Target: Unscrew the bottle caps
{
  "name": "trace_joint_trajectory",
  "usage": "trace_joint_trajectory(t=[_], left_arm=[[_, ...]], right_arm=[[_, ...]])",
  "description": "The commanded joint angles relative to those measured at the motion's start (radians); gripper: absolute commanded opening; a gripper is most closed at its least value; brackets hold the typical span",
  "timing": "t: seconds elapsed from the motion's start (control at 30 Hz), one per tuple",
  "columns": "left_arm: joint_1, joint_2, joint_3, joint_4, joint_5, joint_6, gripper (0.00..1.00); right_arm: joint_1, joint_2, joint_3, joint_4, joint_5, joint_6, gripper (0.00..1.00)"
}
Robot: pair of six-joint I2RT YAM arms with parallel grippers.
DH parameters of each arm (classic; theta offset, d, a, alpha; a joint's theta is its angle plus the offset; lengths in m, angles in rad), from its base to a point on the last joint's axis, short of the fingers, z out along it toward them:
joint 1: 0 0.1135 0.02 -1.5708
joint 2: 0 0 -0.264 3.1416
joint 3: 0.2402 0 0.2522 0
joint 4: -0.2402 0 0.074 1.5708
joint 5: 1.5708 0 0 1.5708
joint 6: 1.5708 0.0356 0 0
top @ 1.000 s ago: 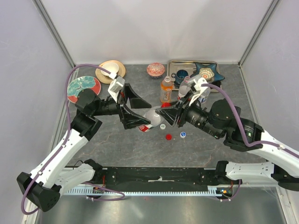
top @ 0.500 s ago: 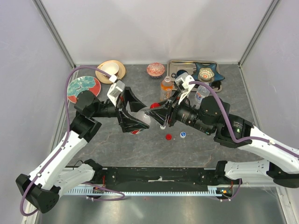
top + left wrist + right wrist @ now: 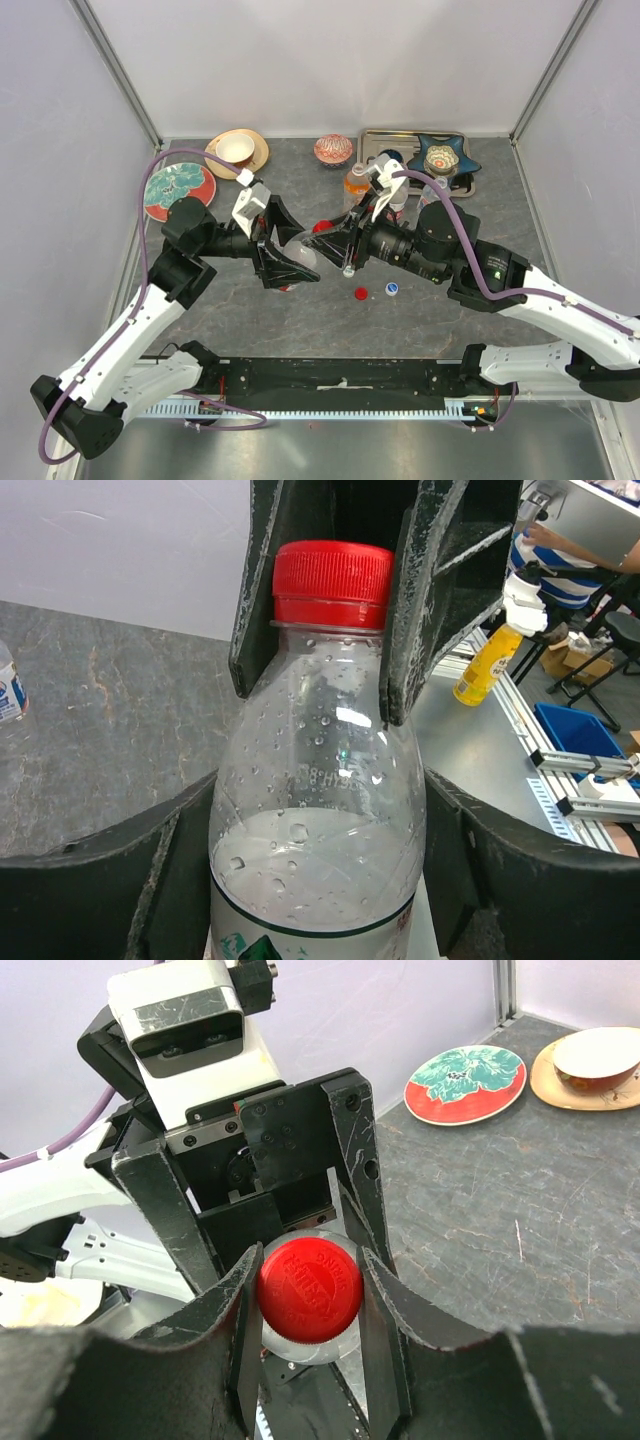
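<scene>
top view: held bottle (image 3: 303,248) mostly buried under left fingers (image 3: 285,265) and right fingers (image 3: 337,240), label unreadable. left wrist: bottle base cut off at bottom edge, can't tell if left fingers actually press it. right wrist: body hidden behind red cap (image 3: 309,1288). orange bottle (image 3: 352,183) half covered by right arm (image 3: 445,240)

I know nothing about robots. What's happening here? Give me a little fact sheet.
Item worked on: clear bottle, between the two arms
Grip on body: left fingers closing in on both sides
Grip on top: right fingers clamped on its red cap
Cap status: on the bottle, not yet off
Lying loose on the table: a second red cap, a bluish cap
</scene>
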Motion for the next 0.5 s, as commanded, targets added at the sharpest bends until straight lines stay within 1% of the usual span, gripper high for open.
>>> trace_joint_trajectory(t=[0.0, 0.2, 0.33, 0.37, 0.4, 0.43, 0.47], left_arm=[[-0.018, 0.004, 0.016, -0.023, 0.02, 0.062, 0.73], [-0.023, -0.001, 0.012, -0.046, 0.017, 0.086, 0.58], [-0.024, -0.007, 0.016, -0.06, 0.011, 0.098, 0.55], [-0.024, -0.008, 0.014, -0.061, 0.009, 0.103, 0.54], [-0.024, -0.011, 0.014, -0.063, 0.003, 0.105, 0.52], [-0.024, -0.011, 0.014, -0.067, -0.001, 0.108, 0.51], [-0.026, -0.013, 0.014, -0.07, -0.007, 0.112, 0.51]], right_arm=[[-0.018, 0.008, 0.04, 0.054, -0.031, 0.022, 0.0], [-0.03, 0.012, 0.035, 0.056, -0.042, 0.028, 0.0], [-0.032, 0.012, 0.033, 0.056, -0.047, 0.031, 0.0], [-0.032, 0.011, 0.033, 0.054, -0.048, 0.03, 0.02], [-0.032, 0.011, 0.035, 0.053, -0.051, 0.031, 0.13], [-0.032, 0.008, 0.036, 0.05, -0.047, 0.033, 0.28], [-0.032, 0.006, 0.041, 0.048, -0.042, 0.03, 0.5]])
